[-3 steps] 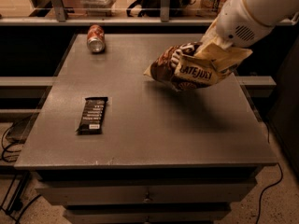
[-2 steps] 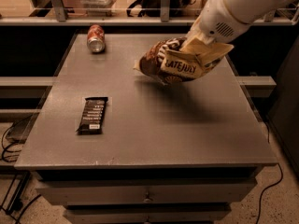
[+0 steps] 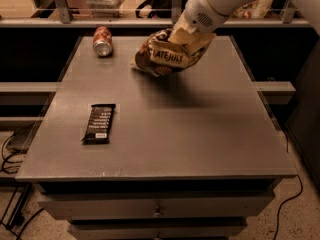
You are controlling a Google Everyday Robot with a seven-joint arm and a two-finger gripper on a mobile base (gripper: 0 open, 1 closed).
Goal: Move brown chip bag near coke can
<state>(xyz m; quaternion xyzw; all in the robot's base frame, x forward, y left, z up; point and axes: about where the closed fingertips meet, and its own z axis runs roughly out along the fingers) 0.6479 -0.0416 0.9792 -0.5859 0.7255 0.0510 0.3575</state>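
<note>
Ok, readable text first: the brown chip bag point(image 3: 167, 59) showed "LATE JULY" in dark letters on its cream panel, with the first letter partly cut off at a crease. White markings on the coke can point(image 3: 102, 40) and pale print on the black bar wrapper point(image 3: 99, 123) were too small to read. The gripper point(image 3: 186, 34) sat at the end of the white arm point(image 3: 220, 4) over the far middle of the table point(image 3: 200, 134), clamped on the bag's upper cream end. The bag hung tilted from it, dark brown lower end toward the can, with its shadow on the tabletop just below. The can lay on its side at the far left corner, silver end facing the camera, near the bag but not touching. The wrapper lay flat at the front left, well apart from both.
</note>
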